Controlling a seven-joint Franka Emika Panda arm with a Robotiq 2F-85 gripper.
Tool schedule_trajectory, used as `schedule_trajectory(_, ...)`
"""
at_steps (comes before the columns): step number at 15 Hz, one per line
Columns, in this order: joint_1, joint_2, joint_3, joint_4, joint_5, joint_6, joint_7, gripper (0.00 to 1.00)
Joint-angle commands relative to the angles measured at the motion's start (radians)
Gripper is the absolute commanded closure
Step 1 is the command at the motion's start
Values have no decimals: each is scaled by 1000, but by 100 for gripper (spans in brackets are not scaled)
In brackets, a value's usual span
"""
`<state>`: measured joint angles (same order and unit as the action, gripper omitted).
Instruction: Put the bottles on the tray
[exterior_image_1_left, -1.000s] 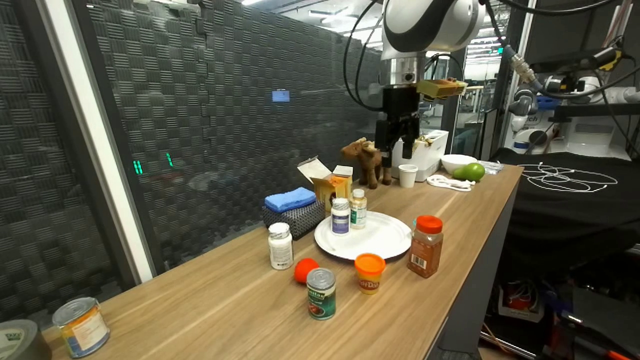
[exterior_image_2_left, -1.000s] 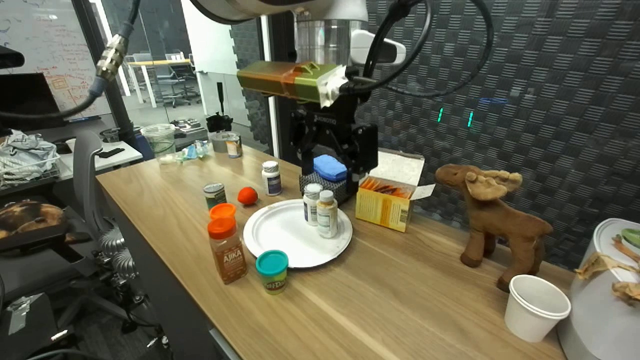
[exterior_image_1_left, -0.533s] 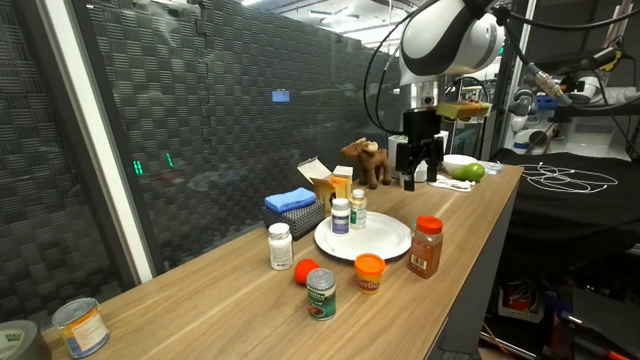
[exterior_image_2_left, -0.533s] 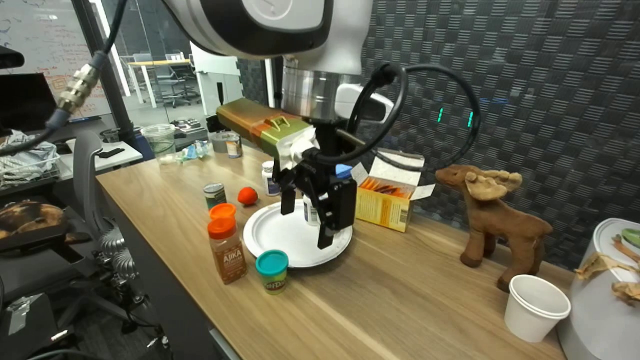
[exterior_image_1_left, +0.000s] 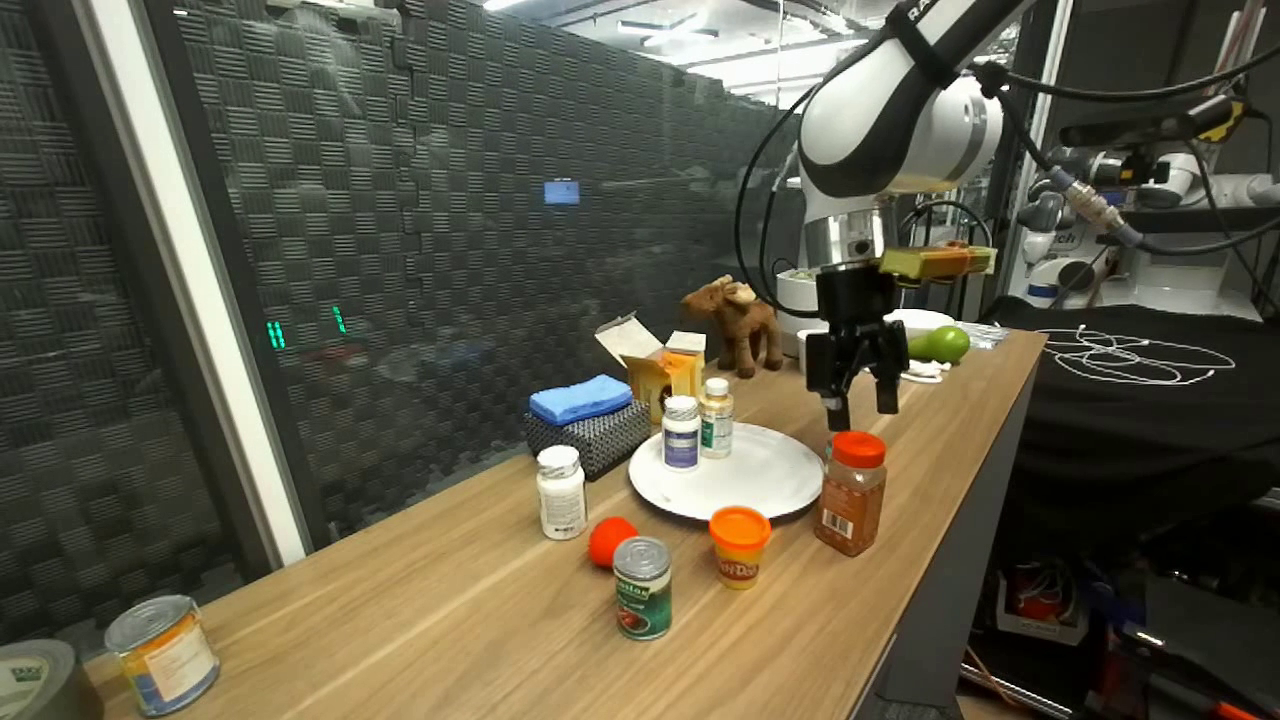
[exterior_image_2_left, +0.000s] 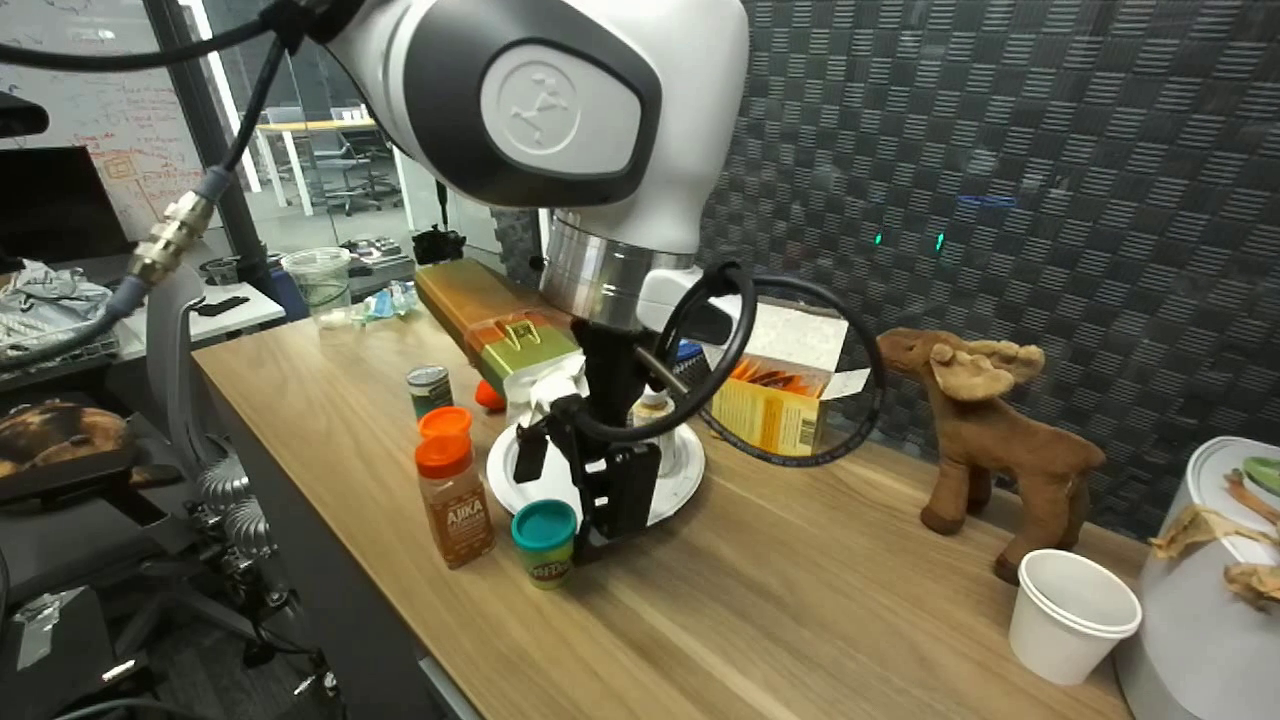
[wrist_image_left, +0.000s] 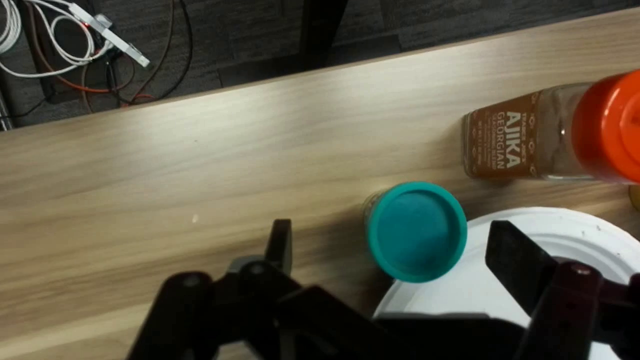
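The pincer (wrist_image_left: 391, 233) is spread wide and nothing is held. In the wrist view, the teal-lidded jar (wrist_image_left: 419, 232) is framed by that gap, right of the frame's middle and just beside the plate (wrist_image_left: 565, 222), so lowering is probably needed.
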<state>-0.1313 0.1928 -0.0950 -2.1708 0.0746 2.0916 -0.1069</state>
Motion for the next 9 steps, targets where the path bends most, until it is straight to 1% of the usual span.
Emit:
schedule_trajectory(1, 5, 24, 11, 10, 26, -42, 0, 0)
schedule_trajectory(9, 22, 40, 39, 9, 13, -37, -2, 0)
